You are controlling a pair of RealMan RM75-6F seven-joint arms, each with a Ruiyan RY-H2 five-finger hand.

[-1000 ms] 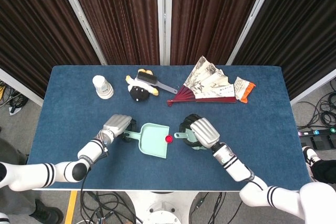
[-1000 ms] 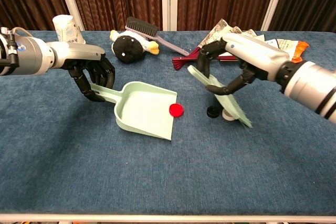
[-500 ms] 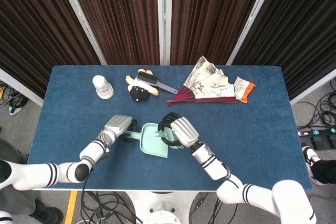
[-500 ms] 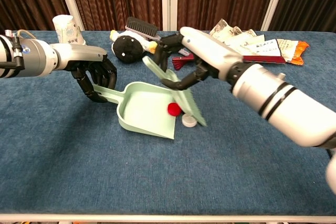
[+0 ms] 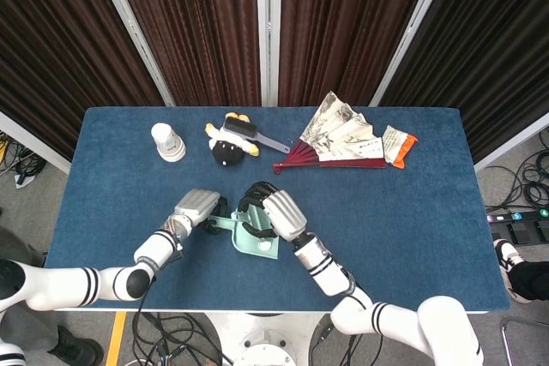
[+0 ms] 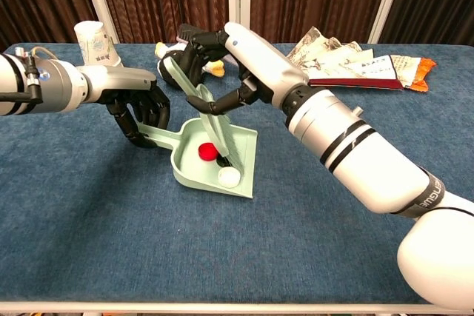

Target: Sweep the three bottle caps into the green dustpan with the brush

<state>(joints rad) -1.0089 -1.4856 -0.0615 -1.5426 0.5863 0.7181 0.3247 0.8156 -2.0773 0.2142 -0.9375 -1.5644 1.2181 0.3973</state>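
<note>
Caps — red (image 6: 205,151) and white (image 6: 228,176) — lie in our dustpan (image 6: 194,174), left hand (image 6: 141,111) gripping its handle, right hand (image 6: 215,61) gripping the brush (image 6: 198,100); third hidden.

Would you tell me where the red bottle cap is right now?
In the chest view, the red cap lies inside the green dustpan, left of centre, beside the white cap.

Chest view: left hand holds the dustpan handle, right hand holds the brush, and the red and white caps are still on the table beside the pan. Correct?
Not quite. The chest view shows the red cap and the white cap lying inside the green dustpan, not on the table. The rest holds: the left hand grips the dustpan handle and the right hand holds the brush.
</note>
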